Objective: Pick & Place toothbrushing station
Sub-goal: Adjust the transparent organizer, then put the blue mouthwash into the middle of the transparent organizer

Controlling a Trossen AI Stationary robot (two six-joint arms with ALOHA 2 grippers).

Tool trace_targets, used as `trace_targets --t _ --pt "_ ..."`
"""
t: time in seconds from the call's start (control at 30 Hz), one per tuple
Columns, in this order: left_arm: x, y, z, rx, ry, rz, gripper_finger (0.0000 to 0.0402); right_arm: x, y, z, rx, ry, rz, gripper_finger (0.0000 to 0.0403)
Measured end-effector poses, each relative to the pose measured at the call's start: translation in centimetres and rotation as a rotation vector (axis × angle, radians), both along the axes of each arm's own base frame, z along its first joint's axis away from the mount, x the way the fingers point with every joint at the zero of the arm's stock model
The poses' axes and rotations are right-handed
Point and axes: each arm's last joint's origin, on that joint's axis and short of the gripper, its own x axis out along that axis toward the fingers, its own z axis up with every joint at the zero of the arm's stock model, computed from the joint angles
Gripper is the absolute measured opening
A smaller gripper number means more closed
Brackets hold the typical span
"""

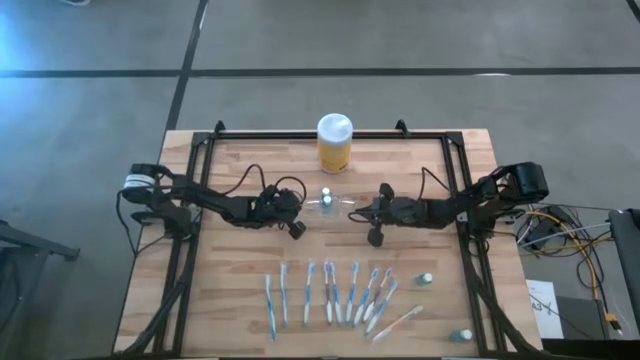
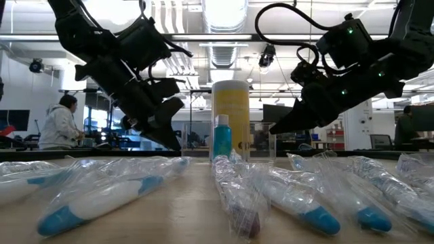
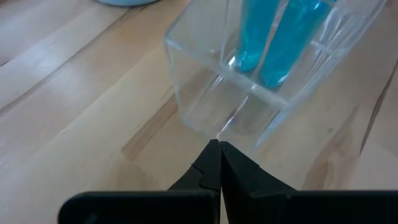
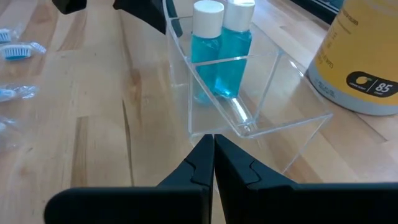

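Left arm: reaching in from the left edge of the surface toward the middle, its left gripper (image 1: 297,228) pointing at one end of the toothbrushing station (image 1: 330,202).
Left gripper state: clenched, the fingers (image 3: 208,168) pressing together with nothing between them, tips just short of the holder's clear wall (image 3: 205,93).
Right arm: stretching in from the right edge, mirroring the other arm, its right gripper (image 1: 376,236) facing the holder's opposite end.
Right gripper state: clenched and empty, the fingers (image 4: 200,163) meeting just beside the holder's near corner (image 4: 249,130).
Toothbrushing station: sitting mid-surface between the two grippers, in front of the yellow jar (image 1: 334,143); two small blue bottles with white caps (image 4: 207,50) are standing in it.
Surface: light wooden planks (image 1: 240,290) inside a black frame; a row of wrapped toothbrushes (image 1: 330,295) is lying along the near side, with two more small bottles (image 1: 426,280) toward the right.
Room: a bright workshop with ceiling lights; a person in a pale top (image 2: 60,122) is sitting at the far left.
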Motion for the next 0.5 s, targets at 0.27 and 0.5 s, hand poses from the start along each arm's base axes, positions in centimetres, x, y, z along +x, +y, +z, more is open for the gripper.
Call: trace_targets --t 0.27,0.5 --pt "-0.8 0.1 0.7 0.039 0.039 0.042 0.0003 0.1 0.3 0.4 0.059 -0.022 0.078 0.0008" --pt "-2.9 -0.5 4.2 0.139 0.068 -0.11 0.0003 -0.4 0.9 2.9 0.138 -0.137 0.259 0.0008"
